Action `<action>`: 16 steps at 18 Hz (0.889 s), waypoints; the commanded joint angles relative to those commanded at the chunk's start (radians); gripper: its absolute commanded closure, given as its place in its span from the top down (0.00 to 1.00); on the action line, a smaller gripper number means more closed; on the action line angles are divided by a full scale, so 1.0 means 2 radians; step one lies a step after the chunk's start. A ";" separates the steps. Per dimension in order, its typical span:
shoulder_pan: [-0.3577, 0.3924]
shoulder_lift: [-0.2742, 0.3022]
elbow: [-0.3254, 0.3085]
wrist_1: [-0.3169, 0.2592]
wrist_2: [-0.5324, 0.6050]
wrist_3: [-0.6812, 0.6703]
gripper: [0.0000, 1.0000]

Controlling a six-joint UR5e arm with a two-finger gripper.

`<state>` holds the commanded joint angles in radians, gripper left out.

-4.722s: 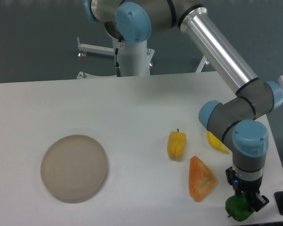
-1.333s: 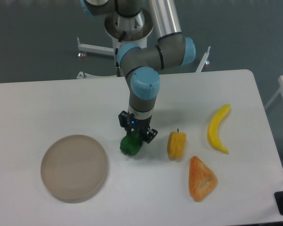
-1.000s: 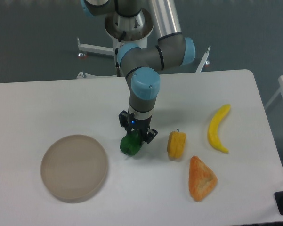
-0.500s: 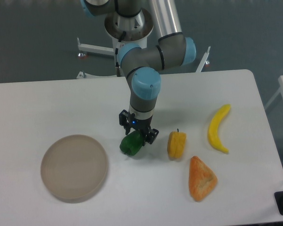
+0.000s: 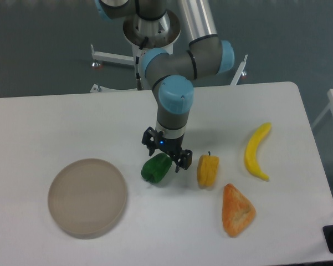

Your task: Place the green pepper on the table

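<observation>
The orange wedge [image 5: 237, 209] lies nearest, at the front right of the white desk [image 5: 55, 127]. The round tan plate [image 5: 87, 197] sits at the front left. Neither has moved since the earlier pictures.

A bit farther back, the green pepper [image 5: 156, 168] lies on the desk, between the plate and the yellow pepper [image 5: 207, 169]. It rests on its side and nothing holds it now. It is in the same spot as half a second ago. Almost five seconds ago it was far off at the front right edge, clamped in the tool.

The tool [image 5: 166, 156] has let go. Its two fingers stand apart, one up by the pepper's top left and one by its right side. Before, the fingers were squeezed on the pepper. Now the tool has come down a little and moved well to the left, so it hangs just above the pepper's upper right edge. I cannot tell if a finger still touches the pepper.

The banana [image 5: 256, 151] lies well apart on the right, where it was a second ago.

Farthest back, the arm [image 5: 175, 94] reaches down from its base behind the desk. Its blue-capped joints have swung well to the left.
</observation>
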<state>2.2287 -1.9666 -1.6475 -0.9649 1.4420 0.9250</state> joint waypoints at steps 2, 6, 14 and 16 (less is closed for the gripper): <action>0.012 0.008 0.008 0.000 0.000 0.000 1.00; 0.034 0.009 0.030 0.000 0.001 0.037 1.00; 0.106 0.008 0.052 0.001 0.003 0.148 1.00; 0.127 0.014 0.051 0.000 0.004 0.212 1.00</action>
<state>2.4819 -1.9390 -1.5447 -0.9649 1.4496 1.3492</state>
